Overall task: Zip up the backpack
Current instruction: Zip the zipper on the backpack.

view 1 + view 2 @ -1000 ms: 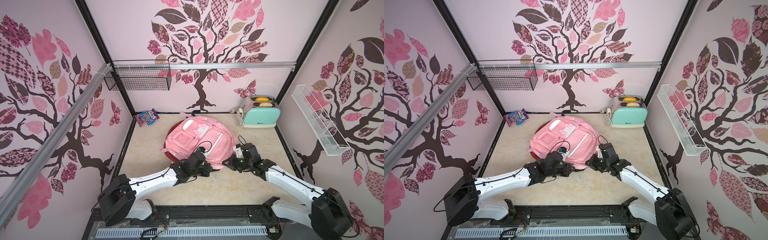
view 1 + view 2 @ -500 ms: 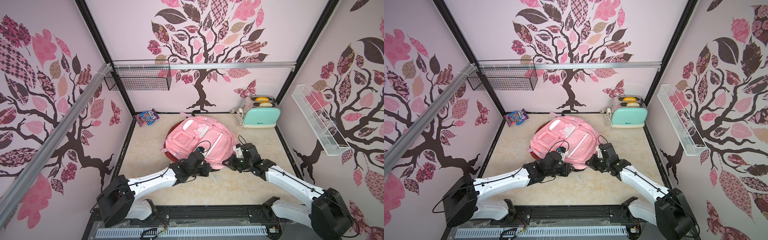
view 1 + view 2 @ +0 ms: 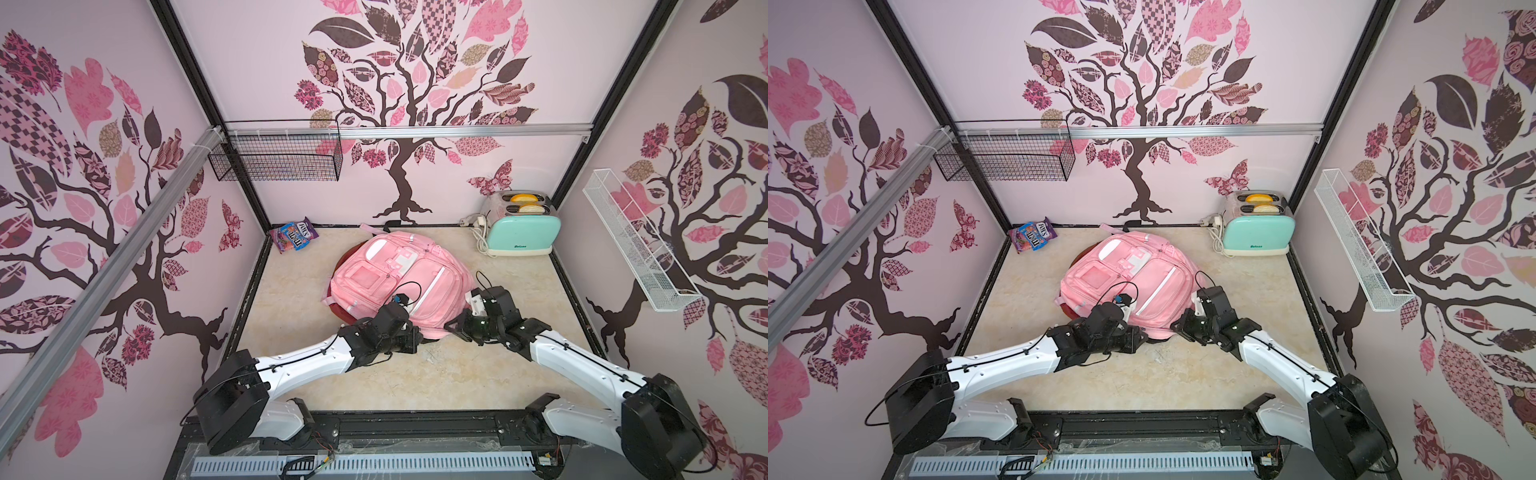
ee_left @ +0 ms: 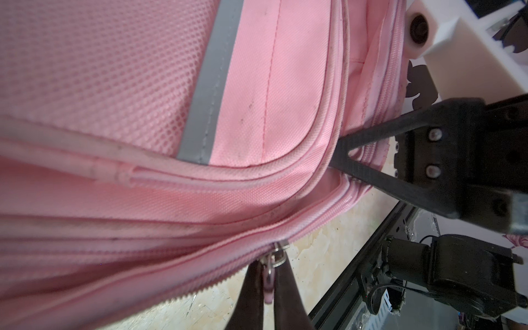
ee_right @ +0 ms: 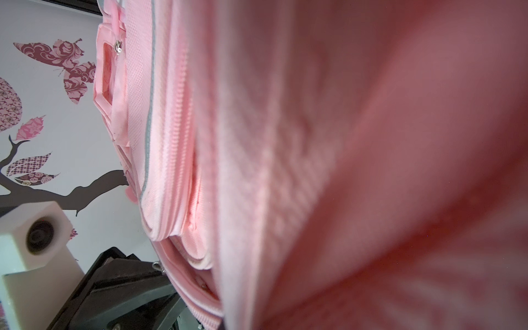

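- A pink backpack (image 3: 1125,278) lies flat in the middle of the beige table (image 3: 1142,382), front panel up.
- The left gripper (image 3: 1141,335), jaws closed, meets the backpack's near edge.
- The right gripper (image 3: 1174,326), jaws also closed, touches the backpack's near right corner, just beside the left one.
- A mint toaster (image 3: 1257,237) holding two slices stands far right.
- A candy bag (image 3: 1034,235) lies far left.
- A black wire basket (image 3: 1009,160) hangs on the far wall, and a white wire rack (image 3: 1358,245) on the right wall.

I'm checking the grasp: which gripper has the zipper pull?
The left gripper: its fingers pinch the zipper pull, seen in the left wrist view. The right gripper clamps only fabric at the backpack edge.
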